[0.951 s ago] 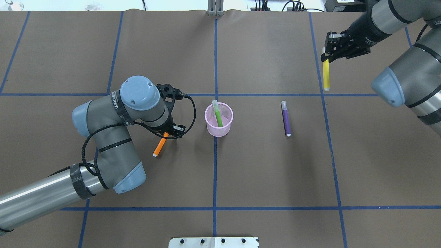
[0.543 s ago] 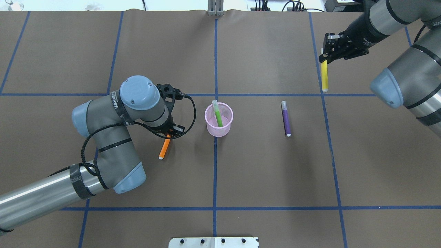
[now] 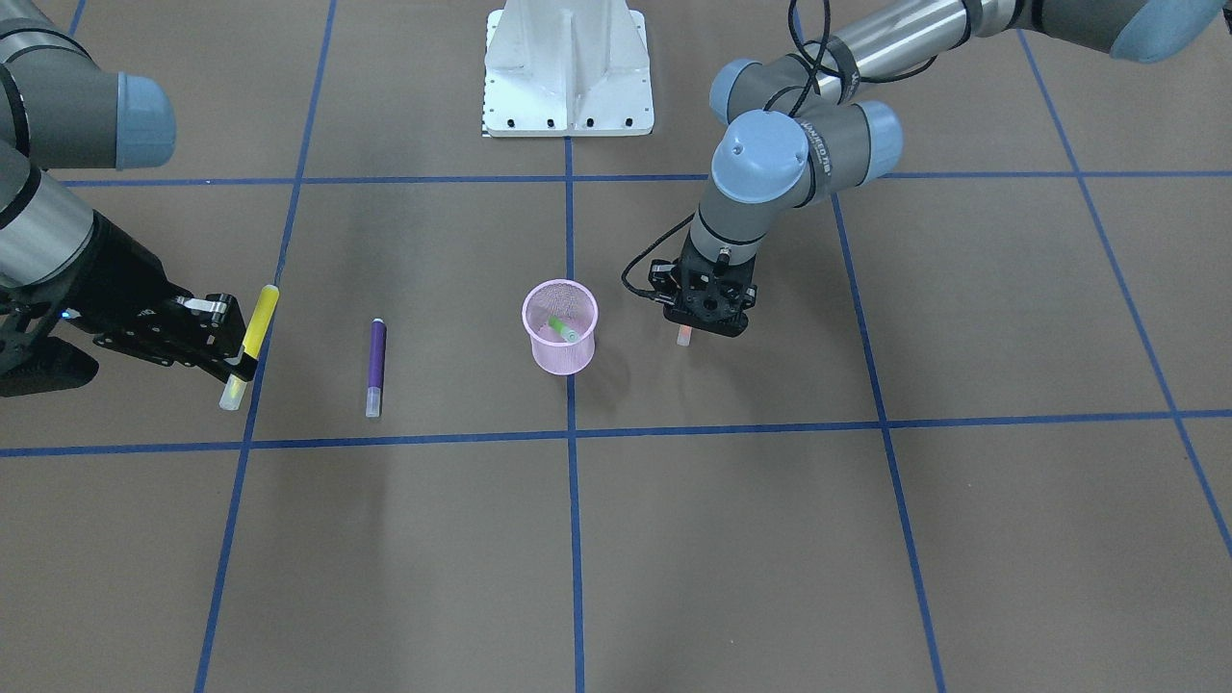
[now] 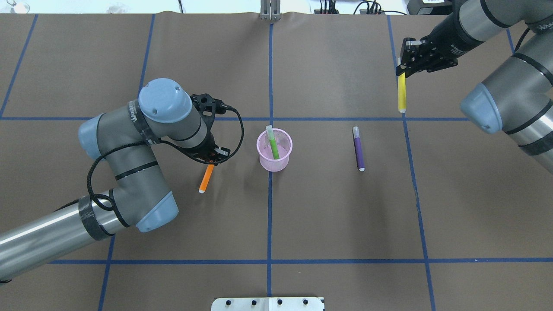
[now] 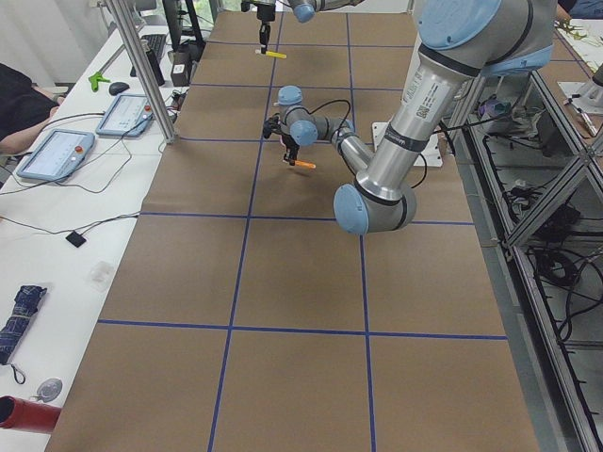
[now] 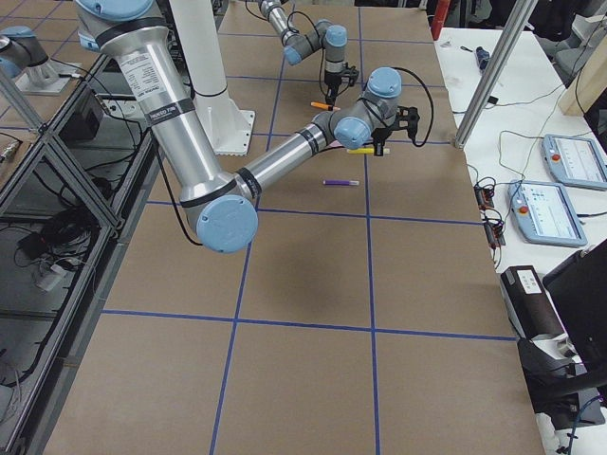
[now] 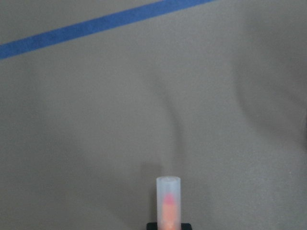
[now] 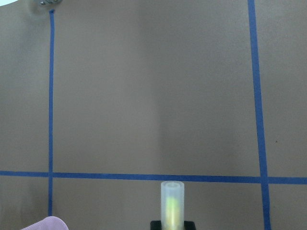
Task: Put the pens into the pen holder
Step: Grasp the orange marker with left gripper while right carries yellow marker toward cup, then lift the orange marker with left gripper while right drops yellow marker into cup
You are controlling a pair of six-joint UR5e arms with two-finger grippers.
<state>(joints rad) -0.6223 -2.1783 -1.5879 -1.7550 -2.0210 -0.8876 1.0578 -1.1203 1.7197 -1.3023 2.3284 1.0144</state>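
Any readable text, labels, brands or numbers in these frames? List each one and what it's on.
Nothing reads in full.
Black band on the left arm's wrist: white lettering that seems to start with "W", the rest too blurred.
Left arm's silver tube: dark print, too small to read.
Right arm's silver tube: dark print, too small to read.
Tablet screens: content too small to read.
Purple pen and pen holder: no print visible.

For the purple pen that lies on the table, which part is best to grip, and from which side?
Grip the purple pen at mid-barrel, coming straight down from above and closing across its width. It lies flat on the table, and nothing stands close to its long sides.
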